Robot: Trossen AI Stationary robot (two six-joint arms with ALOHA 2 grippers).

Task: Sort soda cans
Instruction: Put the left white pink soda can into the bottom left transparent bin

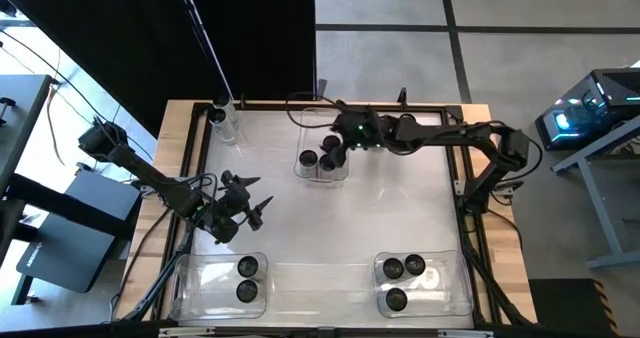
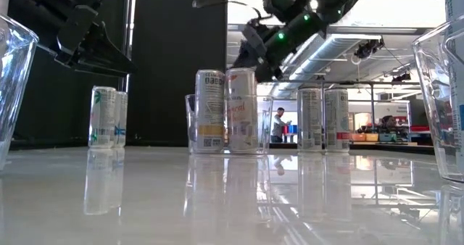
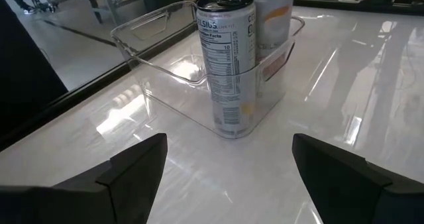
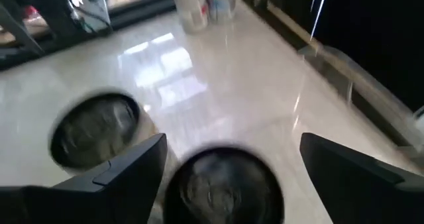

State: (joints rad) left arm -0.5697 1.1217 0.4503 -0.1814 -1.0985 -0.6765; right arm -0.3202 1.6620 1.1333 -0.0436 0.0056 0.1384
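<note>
Right gripper point(image 4: 228, 151) open above soda cans point(image 4: 224, 184) in bin point(image 1: 322, 143).

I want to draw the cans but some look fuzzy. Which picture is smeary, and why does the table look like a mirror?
Right wrist view: the can tops under the open right gripper are smeared. Low view: the glossy table mirrors the soda cans upside down. Left wrist view: bright glare streaks the table; the can is sharp.
</note>
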